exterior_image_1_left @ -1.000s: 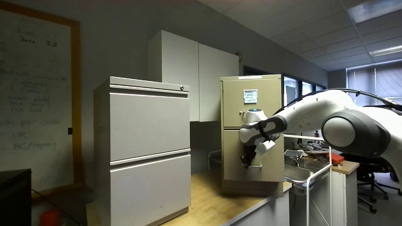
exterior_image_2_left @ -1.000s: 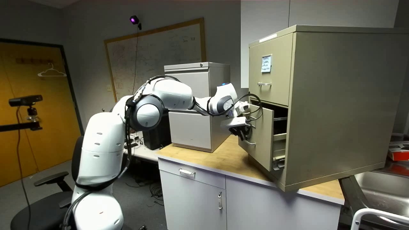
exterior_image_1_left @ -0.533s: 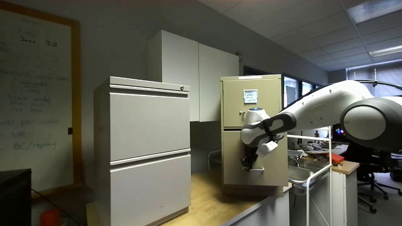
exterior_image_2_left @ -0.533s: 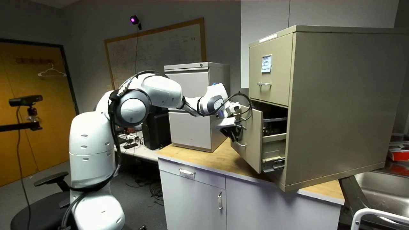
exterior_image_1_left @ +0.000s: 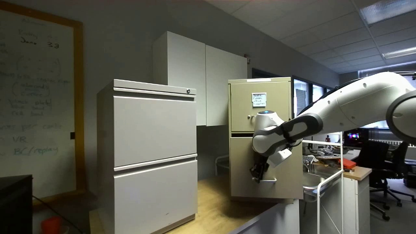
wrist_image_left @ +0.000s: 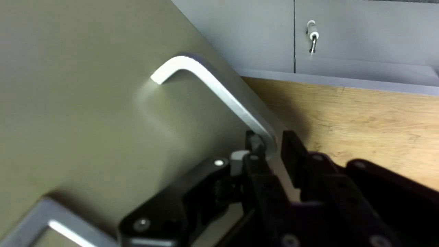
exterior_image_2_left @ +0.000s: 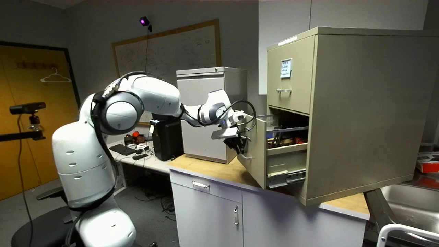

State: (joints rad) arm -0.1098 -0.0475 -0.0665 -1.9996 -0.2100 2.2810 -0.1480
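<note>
Clasping fingers [wrist_image_left: 291,149]: In the wrist view a Robotiq gripper [wrist_image_left: 272,142] pinches one end of a metal handle [wrist_image_left: 224,96], a black finger to either side; how much pad bears on it cannot be told.

Off-center hold: Both exterior views put the grip at the handle's end nearer the gray cabinet [exterior_image_1_left: 156,130]; a slow, even motion would likely spare the drawer a twist.

Lower drawer [exterior_image_2_left: 258,154]: Carrying that handle, it stands partly out of its cabinet, a jumble of items [exterior_image_2_left: 299,140] inside; such a load calls for smooth starts and stops.

Slide [exterior_image_2_left: 286,179]: Bared along the drawer's side in an exterior view, it gives the line to follow, the wrist best kept level and square to the drawer front.

Cable loop [exterior_image_2_left: 242,101]: Curling at the wrist, it overlaps the drawer front in an exterior view, touching or not unclear; a snag is worth watching for.

Filing cabinet [exterior_image_2_left: 360,113]: Tan and two-drawered, it rests on a wood-topped counter [exterior_image_1_left: 211,208], one front corner appearing to overhang the edge; with weight drawn forward, gentle force looks the safer choice.

Upper drawer [exterior_image_2_left: 296,77]: Flush in its frame, a handwritten label [exterior_image_2_left: 285,68] on its face.
</note>
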